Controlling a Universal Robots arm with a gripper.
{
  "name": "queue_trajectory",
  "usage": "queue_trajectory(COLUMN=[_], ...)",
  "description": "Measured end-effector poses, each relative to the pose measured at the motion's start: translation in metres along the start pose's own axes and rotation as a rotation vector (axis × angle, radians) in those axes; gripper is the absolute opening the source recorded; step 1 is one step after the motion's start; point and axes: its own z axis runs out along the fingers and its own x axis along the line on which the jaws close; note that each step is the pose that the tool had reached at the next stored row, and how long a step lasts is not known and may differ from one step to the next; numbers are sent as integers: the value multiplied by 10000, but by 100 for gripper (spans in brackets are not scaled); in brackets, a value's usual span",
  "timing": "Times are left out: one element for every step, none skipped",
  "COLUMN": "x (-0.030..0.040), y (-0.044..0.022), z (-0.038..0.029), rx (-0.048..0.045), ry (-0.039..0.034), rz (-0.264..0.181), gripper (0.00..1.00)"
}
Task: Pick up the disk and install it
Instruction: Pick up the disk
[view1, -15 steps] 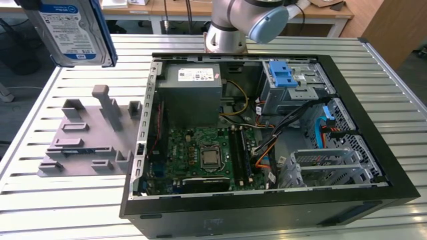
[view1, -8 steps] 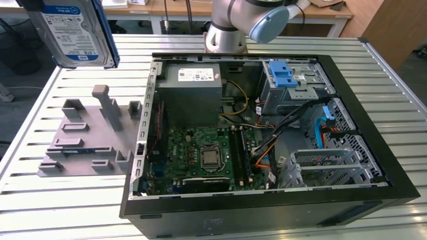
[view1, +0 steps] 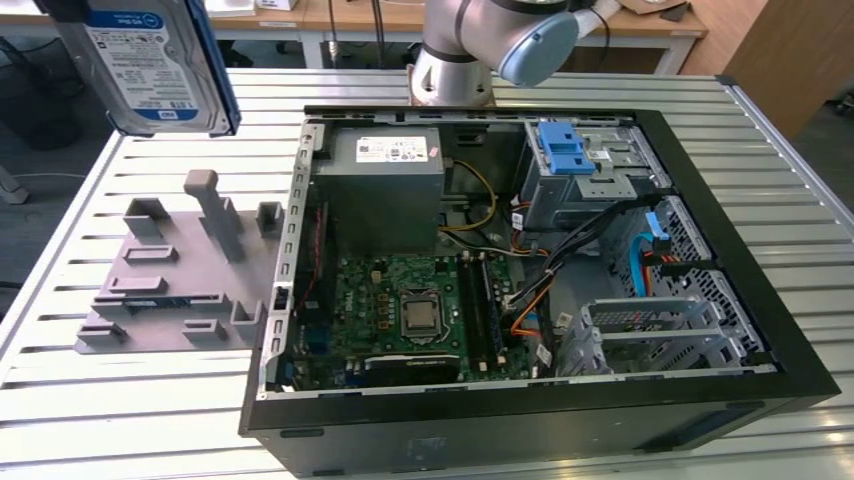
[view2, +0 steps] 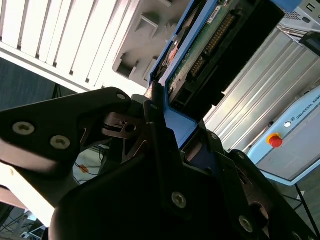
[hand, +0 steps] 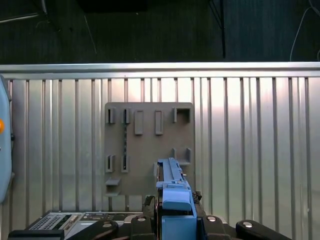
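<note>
The disk (view1: 147, 65), silver with a white-and-blue label and blue rails, hangs upright in the air at the exterior view's upper left, above the grey stand (view1: 174, 280). In the second wrist view my gripper (view2: 161, 107) is shut on the disk's (view2: 200, 55) blue-railed edge, with a black finger (view2: 154, 125) pressed against the rail. Looking down in the first wrist view, the disk (hand: 170, 172) shows edge-on in my gripper (hand: 172, 201), over the near edge of the stand (hand: 145, 145).
An open computer case (view1: 747, 300) lies on the slatted metal table (view1: 120, 410), with a grey power supply (view1: 387, 190), a motherboard (view1: 414, 310) and a drive cage with a blue latch (view1: 577, 150) inside. The arm's base (view1: 454, 60) stands behind the case.
</note>
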Motion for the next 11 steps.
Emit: queue_trajectory(x=[1, 3, 4, 5, 6, 6, 7, 8, 9, 10, 12], y=[-6, -13, -22, -31, -41, -51, -61, -71, -80, -88, -96], z=[0, 0, -1, 0, 0, -1, -1, 0, -1, -1, -1], rx=[0, 0, -1, 0, 1, 0, 0, 1, 0, 0, 1], ry=[-1, -1, -1, -1, -1, -1, -1, -2, -2, -1, -2], rz=[1, 1, 1, 0, 1, 1, 1, 1, 1, 1, 0], gripper=[36, 36, 36, 36, 36, 36, 36, 36, 36, 36, 36])
